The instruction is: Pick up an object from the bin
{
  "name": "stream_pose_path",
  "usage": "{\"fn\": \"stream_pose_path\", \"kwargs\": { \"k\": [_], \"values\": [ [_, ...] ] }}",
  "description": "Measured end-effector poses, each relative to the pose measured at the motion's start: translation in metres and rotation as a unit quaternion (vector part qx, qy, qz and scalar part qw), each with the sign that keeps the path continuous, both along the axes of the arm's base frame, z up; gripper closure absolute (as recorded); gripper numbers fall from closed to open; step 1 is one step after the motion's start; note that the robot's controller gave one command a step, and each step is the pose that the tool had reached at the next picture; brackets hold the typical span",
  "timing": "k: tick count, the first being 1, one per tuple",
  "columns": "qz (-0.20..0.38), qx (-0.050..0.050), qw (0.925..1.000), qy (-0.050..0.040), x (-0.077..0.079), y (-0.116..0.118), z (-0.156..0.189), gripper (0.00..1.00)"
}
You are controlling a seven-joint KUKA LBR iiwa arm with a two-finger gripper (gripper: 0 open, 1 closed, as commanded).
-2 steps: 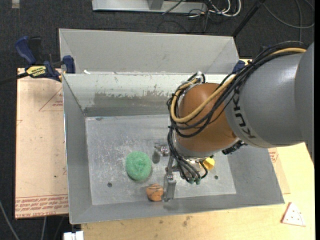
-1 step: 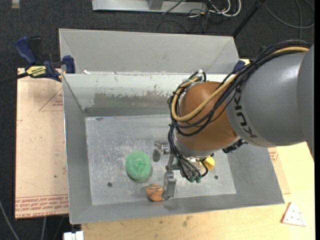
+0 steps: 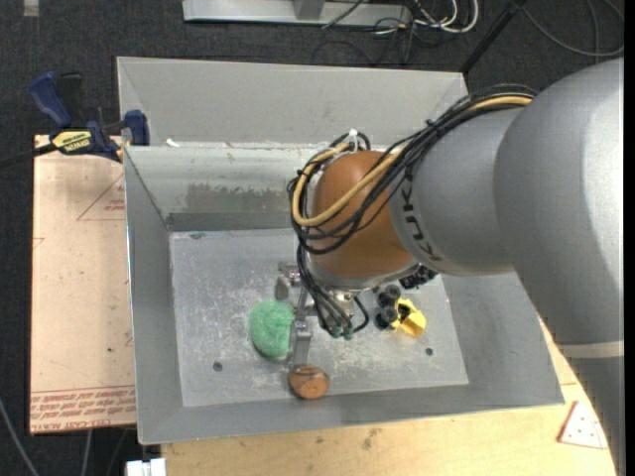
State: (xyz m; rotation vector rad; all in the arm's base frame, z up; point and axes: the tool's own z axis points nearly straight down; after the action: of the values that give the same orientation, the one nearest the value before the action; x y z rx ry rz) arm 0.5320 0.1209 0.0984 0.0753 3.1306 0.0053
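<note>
Bare bin floor (image 3: 210,271) left of green lump (image 3: 268,330) and brown disc (image 3: 309,383)

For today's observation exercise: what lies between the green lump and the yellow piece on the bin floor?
In the camera view, the claw stands between the green lump and the yellow piece, right beside the lump.

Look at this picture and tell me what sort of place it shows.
Most likely a robotics lab or test cell: a large grey robot arm with bundled cables reaches into a grey metal bin holding a few small loose things, such as a green lump and a yellow piece.
</note>
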Motion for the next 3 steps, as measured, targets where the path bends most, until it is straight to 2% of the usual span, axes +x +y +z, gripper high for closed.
{"fn": "stream_pose_path", "kwargs": {
  "k": [1,2,3],
  "values": [
    [-0.025,-0.001,0.9997,0.0052,-0.0059,0.0235,-0.0287,1.0],
    [-0.026,-0.001,0.9996,0.0052,-0.0058,0.0231,-0.0287,0.0],
    [-0.026,-0.001,0.9996,0.0052,-0.0058,0.023,-0.0288,0.0]
  ]
}}
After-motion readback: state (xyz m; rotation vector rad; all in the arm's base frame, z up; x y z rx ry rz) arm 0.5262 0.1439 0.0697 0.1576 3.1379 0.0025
